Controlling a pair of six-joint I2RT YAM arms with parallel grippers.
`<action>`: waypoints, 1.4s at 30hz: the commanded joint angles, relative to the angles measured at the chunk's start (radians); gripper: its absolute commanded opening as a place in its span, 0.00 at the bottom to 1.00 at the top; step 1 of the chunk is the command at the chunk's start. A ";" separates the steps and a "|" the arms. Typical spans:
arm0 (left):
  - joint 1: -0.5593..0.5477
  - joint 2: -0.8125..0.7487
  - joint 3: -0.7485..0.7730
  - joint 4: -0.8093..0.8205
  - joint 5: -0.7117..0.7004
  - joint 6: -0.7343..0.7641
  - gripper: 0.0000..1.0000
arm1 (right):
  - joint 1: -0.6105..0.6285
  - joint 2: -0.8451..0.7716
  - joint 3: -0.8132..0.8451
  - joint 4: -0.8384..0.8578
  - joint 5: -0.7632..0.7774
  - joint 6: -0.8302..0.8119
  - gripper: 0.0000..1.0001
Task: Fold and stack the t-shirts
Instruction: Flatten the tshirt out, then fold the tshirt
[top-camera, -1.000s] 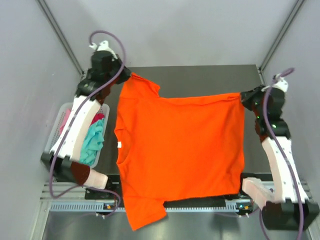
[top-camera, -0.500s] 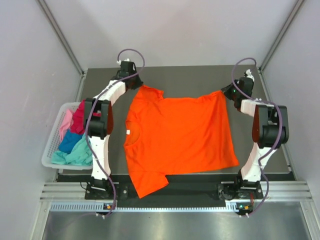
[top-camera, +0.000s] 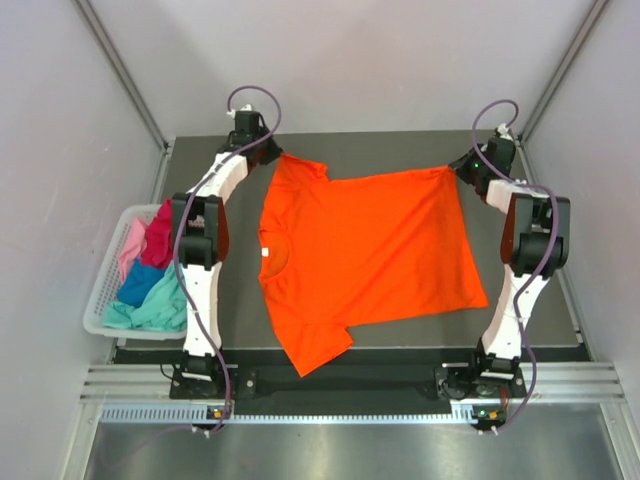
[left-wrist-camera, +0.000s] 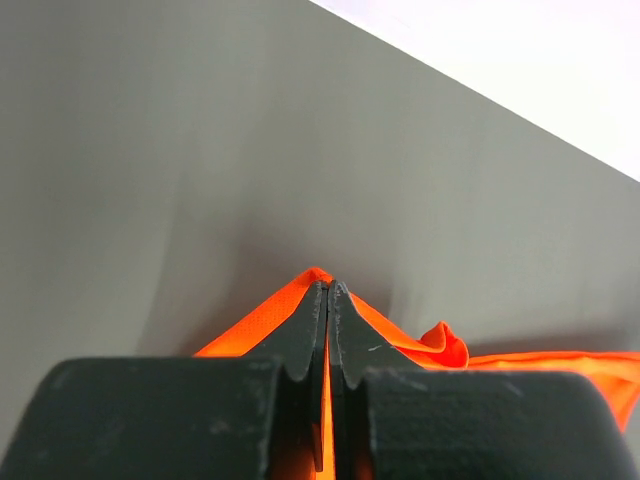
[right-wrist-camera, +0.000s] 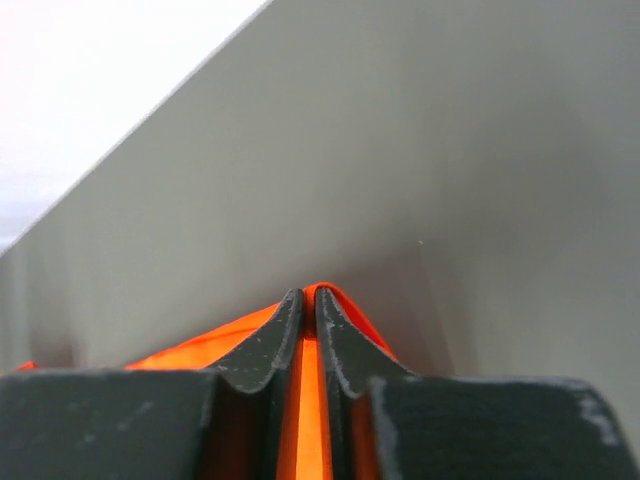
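Top view: the orange t-shirt (top-camera: 365, 255) lay spread on the tabletop (top-camera: 380, 145), drawn farther back than half a second earlier. Left wrist view: the left pincer (left-wrist-camera: 328, 290) was clamped on a shirt corner. Right wrist view: the right pincer (right-wrist-camera: 310, 298) likewise pinched orange cloth.

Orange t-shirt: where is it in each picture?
Top external: the orange t-shirt is spread across the middle, its far corners pinched by the left hand and the right hand.
Left wrist: bottom centre, peeking around the shut left hand.
Right wrist: bottom centre, pinched in the right hand.
Shared landmark: the grey table under it.
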 joint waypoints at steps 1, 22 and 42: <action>0.014 0.005 0.036 0.069 0.027 -0.004 0.00 | -0.011 0.021 0.074 -0.046 -0.011 -0.041 0.10; 0.034 -0.001 0.113 -0.012 0.030 -0.018 0.00 | -0.005 0.162 0.280 -0.104 0.005 0.019 0.00; 0.010 -0.461 -0.385 -0.205 0.044 -0.020 0.00 | -0.007 -0.117 0.013 -0.213 -0.008 -0.196 0.00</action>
